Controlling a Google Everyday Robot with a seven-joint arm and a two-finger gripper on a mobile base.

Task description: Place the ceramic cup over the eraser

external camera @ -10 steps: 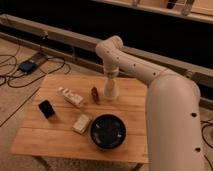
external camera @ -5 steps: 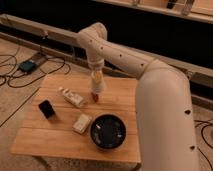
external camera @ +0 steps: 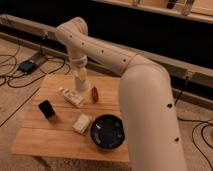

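Note:
The cream-white ceramic cup (external camera: 81, 81) hangs under my gripper (external camera: 80, 74), held above the back of the wooden table (external camera: 55, 140). The gripper is shut on the cup. The eraser (external camera: 46, 108), a small black block with rounded corners, lies on the left part of the table, to the front left of the cup and well apart from it. My white arm (external camera: 145, 100) arches from the lower right over the table to the gripper.
A long white flat bar (external camera: 71, 96) lies under and just in front of the cup. A small reddish-brown object (external camera: 94, 94) stands beside it. A pale block (external camera: 82, 123) and a wide black bowl (external camera: 107, 132) sit toward the front. Cables lie on the floor at left (external camera: 25, 65).
The gripper has carried the cup leftward across the back of the table, from right of the reddish-brown object to left of it. The things on the table have not moved.

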